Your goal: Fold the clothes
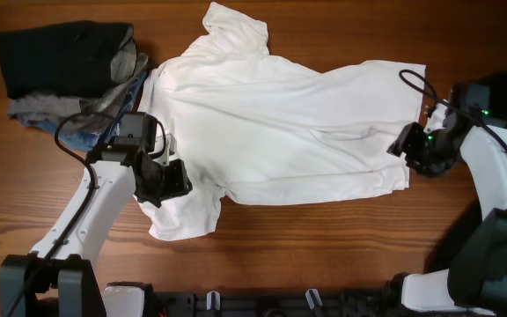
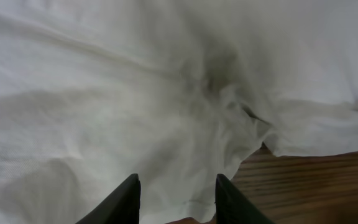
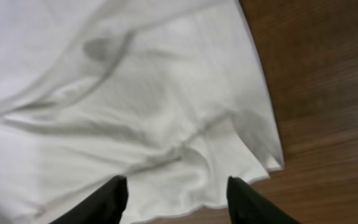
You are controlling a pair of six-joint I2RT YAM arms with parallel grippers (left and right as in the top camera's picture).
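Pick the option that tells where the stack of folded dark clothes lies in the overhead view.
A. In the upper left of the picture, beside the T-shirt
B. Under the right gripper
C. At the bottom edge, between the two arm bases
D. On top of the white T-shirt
A: the stack of folded clothes sits in the upper left corner, next to the spread white T-shirt, not on it.
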